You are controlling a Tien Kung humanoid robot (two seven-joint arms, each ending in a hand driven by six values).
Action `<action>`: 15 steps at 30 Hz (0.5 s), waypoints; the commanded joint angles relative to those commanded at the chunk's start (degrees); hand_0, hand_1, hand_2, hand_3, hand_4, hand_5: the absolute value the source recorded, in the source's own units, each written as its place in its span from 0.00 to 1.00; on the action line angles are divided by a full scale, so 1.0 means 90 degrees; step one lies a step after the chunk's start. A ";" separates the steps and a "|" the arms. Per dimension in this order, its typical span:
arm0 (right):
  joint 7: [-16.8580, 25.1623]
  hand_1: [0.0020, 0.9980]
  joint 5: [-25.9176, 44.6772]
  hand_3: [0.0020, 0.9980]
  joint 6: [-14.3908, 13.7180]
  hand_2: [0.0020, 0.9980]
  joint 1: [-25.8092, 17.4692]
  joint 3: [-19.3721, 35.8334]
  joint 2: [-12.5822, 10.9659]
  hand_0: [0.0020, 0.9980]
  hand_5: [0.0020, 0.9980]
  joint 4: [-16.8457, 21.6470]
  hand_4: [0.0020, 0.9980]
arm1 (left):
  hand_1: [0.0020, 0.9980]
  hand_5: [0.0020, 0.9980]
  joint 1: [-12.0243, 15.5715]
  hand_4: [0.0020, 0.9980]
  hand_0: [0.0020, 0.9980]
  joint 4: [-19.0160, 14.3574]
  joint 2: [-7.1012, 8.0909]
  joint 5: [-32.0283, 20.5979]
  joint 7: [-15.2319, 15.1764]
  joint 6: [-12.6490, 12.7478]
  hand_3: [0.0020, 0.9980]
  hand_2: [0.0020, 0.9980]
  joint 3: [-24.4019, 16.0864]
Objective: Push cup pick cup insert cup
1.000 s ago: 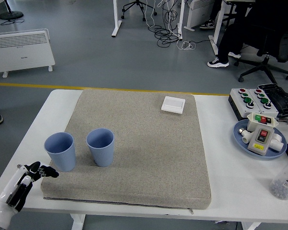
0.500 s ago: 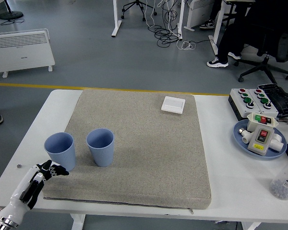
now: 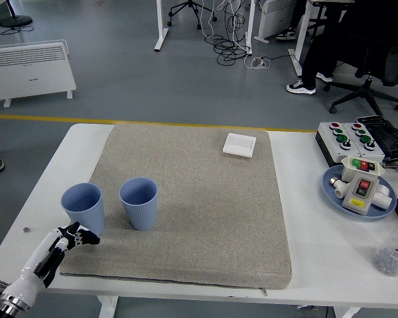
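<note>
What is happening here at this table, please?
The robot's left hand reaches in from the lower left, its fingers low beside the base of the left blue cup, holding nothing. The right blue cup stands upright next to it on the grey mat. Neither cup is grasped or nested yet.

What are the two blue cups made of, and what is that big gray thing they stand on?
The left cup and the right cup look like plastic: smooth, matte light blue, and the right one seems to have fine upright ridges. It could be another hard material, though. The gray mat looks like woven fabric over padding: it is speckled, thick, soft-edged, with what looks like a zipper along the front.
</note>
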 joint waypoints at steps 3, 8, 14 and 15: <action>-0.0002 0.62 -0.0018 0.61 -0.0001 0.65 0.0006 0.0010 0.0003 0.68 0.56 0.0000 0.15 | 0.55 1.00 -0.0083 0.61 0.59 0.0061 0.0019 0.0039 0.0014 -0.0003 0.47 0.52 0.0014; 0.0001 0.62 -0.0008 0.61 -0.0001 0.65 0.0014 0.0009 0.0005 0.68 0.56 0.0000 0.15 | 0.55 1.00 -0.0237 0.61 0.59 0.0186 0.0063 0.0021 0.0041 -0.0014 0.47 0.52 0.0054; 0.0002 0.62 -0.0011 0.61 -0.0004 0.65 0.0009 0.0013 0.0008 0.68 0.56 0.0000 0.15 | 0.55 1.00 -0.0444 0.61 0.59 0.0386 0.0110 0.0070 0.0060 -0.0044 0.48 0.52 0.0202; 0.0001 0.62 -0.0012 0.61 -0.0004 0.65 0.0008 0.0013 0.0008 0.68 0.56 0.0000 0.15 | 0.55 1.00 -0.0453 0.61 0.59 0.0395 0.0113 0.0072 0.0061 -0.0046 0.48 0.52 0.0209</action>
